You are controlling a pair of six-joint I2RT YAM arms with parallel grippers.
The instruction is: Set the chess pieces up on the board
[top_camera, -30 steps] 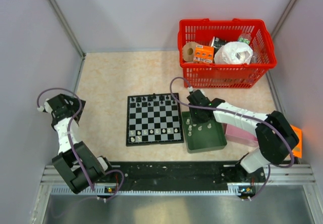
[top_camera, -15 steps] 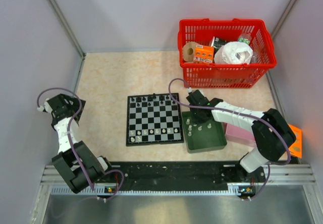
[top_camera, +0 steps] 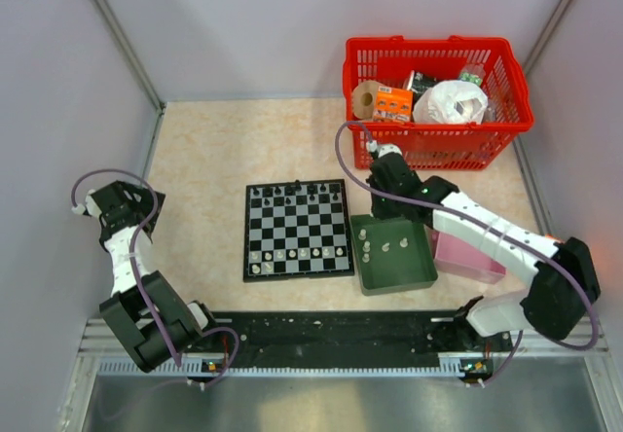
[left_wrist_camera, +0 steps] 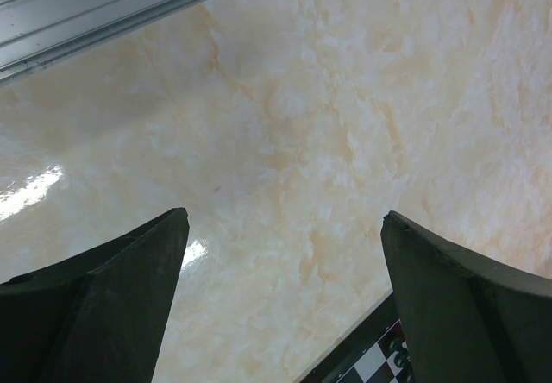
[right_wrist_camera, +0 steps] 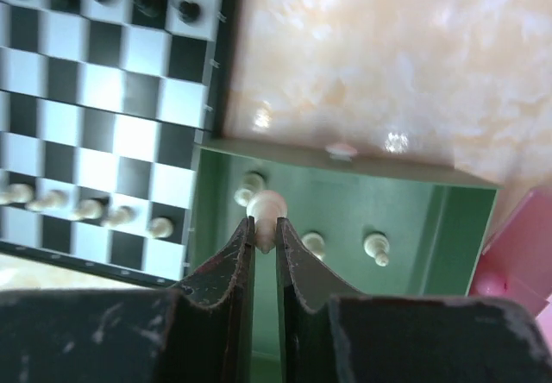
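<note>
- Right gripper [right_wrist_camera: 263, 228] pinches a white piece [right_wrist_camera: 266, 204] by its neck, seemingly above the tray [right_wrist_camera: 414, 228], beside the board [right_wrist_camera: 103, 98].
- Thin hold: it could twist out and drop.
- Left gripper [left_wrist_camera: 285, 217] spread wide.

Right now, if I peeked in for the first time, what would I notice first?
Probably the bright red basket, stuffed with odds and ends at the far right of the table. Then the black-and-white chessboard in the middle, and the right gripper pinching a little white chess piece just above the green tray beside the board.
</note>
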